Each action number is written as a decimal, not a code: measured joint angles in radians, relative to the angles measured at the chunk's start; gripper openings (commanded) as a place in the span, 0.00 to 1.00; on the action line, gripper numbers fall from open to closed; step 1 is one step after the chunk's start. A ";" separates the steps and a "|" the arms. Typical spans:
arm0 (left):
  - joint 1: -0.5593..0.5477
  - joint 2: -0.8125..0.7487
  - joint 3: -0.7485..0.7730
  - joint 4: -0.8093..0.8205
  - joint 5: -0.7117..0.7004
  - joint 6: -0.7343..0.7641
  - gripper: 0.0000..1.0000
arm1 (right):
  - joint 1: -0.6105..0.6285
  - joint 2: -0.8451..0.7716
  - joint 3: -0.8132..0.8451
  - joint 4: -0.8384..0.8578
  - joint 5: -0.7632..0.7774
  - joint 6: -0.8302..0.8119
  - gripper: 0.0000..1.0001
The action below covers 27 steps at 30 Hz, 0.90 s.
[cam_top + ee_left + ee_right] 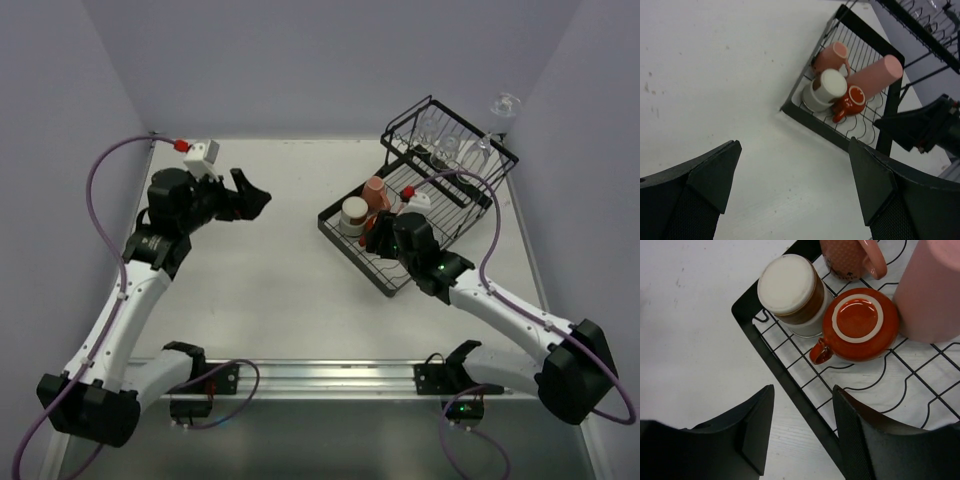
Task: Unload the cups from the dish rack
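I am hovering my right gripper [802,427] over the near corner of the dish rack [785,375], jaws partly open and gripping nothing. 1 of its fingers [750,425] is hanging over the bare table [690,315] and the other over the wire grid, with the black rim running beneath the gap between them.

Just beyond the fingertips, the orange-red mug [860,325] is sitting upside down on the grid, its handle pointing toward the rim. Right beside it on the left, the cream cup [790,290] with a brown band is standing base up in the rack's corner. It may be 2 cups stacked, but I cannot tell from this angle. Past these 2, the small pink mug [847,257] is resting with its handle turned toward the tall pink tumbler [935,290], which is standing on the grid just beside the orange-red mug.

My left gripper [792,175] is hanging over open table well apart from the rack, facing the cups. Its jaws are standing wide and carrying nothing.

At the rack's far end, the raised wire basket [440,140] is holding clear glasses [447,150], and a stemmed glass [505,105] is poking up above the basket's far right corner.
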 measured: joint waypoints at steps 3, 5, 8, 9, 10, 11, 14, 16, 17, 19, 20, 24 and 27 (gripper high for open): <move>-0.016 -0.103 -0.142 -0.001 0.052 0.003 0.98 | 0.043 0.068 0.000 0.032 0.071 0.055 0.50; -0.027 -0.175 -0.215 0.008 0.066 0.005 0.98 | 0.064 0.116 0.000 0.055 0.112 0.102 0.49; -0.073 -0.251 -0.280 0.009 0.058 0.027 0.98 | 0.090 0.187 0.002 0.079 0.182 0.175 0.46; -0.097 -0.255 -0.285 0.010 0.056 0.031 0.98 | 0.095 0.204 0.003 0.082 0.201 0.192 0.46; -0.128 -0.259 -0.290 0.011 0.039 0.043 0.98 | 0.100 0.223 0.006 0.084 0.226 0.215 0.43; -0.156 -0.259 -0.294 0.013 0.026 0.057 0.98 | 0.103 0.241 0.011 0.084 0.248 0.236 0.42; -0.249 -0.256 -0.297 0.016 -0.023 0.097 0.99 | 0.108 0.295 0.040 0.085 0.295 0.294 0.41; -0.302 -0.262 -0.305 0.021 -0.047 0.115 0.99 | 0.112 0.344 0.082 0.073 0.317 0.331 0.41; -0.324 -0.266 -0.310 0.022 -0.064 0.125 0.99 | 0.113 0.370 0.106 0.069 0.330 0.348 0.40; -0.365 -0.272 -0.312 0.019 -0.091 0.140 0.99 | 0.117 0.409 0.145 0.055 0.353 0.382 0.39; -0.384 -0.278 -0.312 0.018 -0.107 0.146 1.00 | 0.119 0.423 0.160 0.043 0.361 0.398 0.39; -0.447 -0.310 -0.312 0.018 -0.150 0.164 1.00 | 0.126 0.447 0.183 -0.005 0.399 0.459 0.35; -0.486 -0.328 -0.312 0.018 -0.185 0.166 1.00 | 0.133 0.459 0.194 -0.066 0.431 0.514 0.34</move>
